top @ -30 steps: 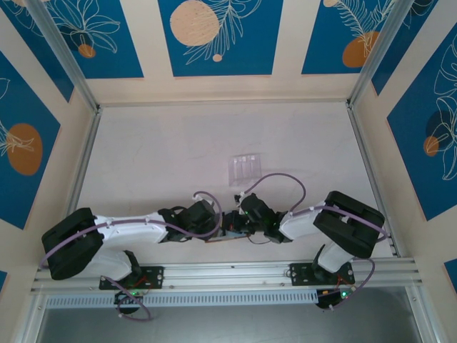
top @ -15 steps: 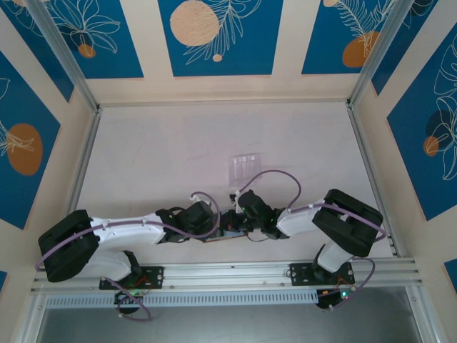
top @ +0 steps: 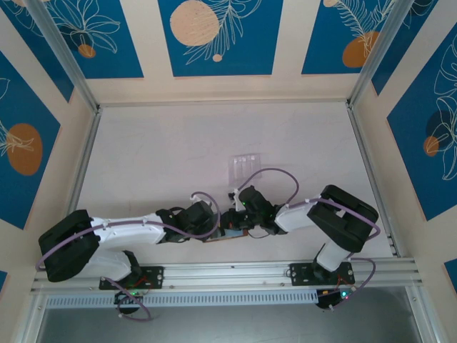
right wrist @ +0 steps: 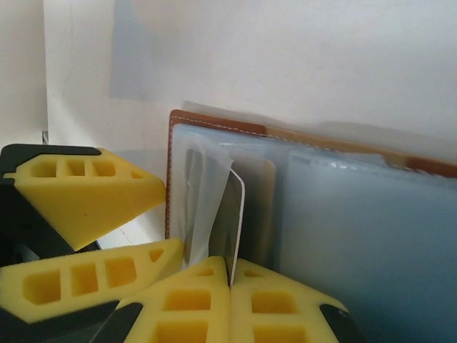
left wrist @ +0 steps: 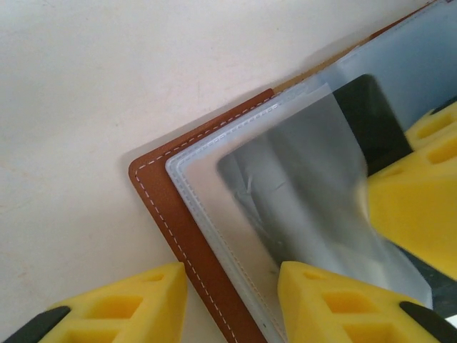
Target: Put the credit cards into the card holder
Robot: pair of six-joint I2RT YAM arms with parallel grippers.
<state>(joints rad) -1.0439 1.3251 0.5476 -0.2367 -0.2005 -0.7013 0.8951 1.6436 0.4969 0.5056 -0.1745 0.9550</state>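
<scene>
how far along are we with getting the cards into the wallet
Done: no card that I can see sits fully in a pocket of the open brown wallet. In hand: the right fingers are shut on a dark card, partly slid behind a clear pocket flap, while the left fingers straddle the wallet's corner, apart. Left: seat that card fully; whether more cards wait, I can't tell.

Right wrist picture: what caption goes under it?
The right gripper pinches a credit card upright at the open brown card holder.

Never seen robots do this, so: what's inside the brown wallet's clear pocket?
A dark card shows through the frosted pocket of the wallet; the right tool, shut on it, covers its held end.
</scene>
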